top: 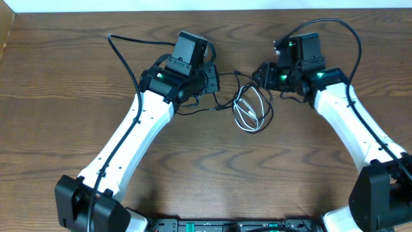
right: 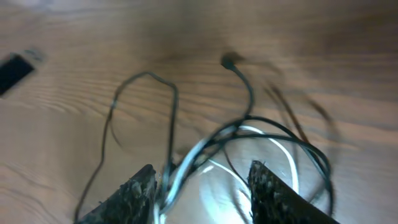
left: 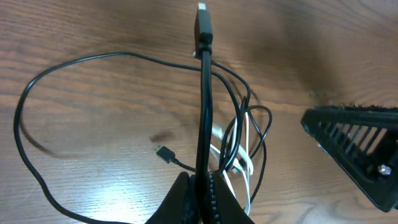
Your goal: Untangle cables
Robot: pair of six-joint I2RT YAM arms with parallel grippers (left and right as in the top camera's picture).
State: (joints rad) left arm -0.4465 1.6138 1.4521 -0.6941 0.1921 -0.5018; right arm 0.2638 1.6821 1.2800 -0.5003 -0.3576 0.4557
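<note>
Left claw (left: 202, 185) pinching black cable (left: 204, 93), white cable (left: 247, 163) tangled alongside

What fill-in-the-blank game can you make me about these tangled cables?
1. The left gripper pinches the black cable, not the ____ one.
2. The white cable hangs looped above the ____ table.
3. On the right gripper, the jaws stand ____, with cables between them.

Missing words: white; wooden; open.
</note>
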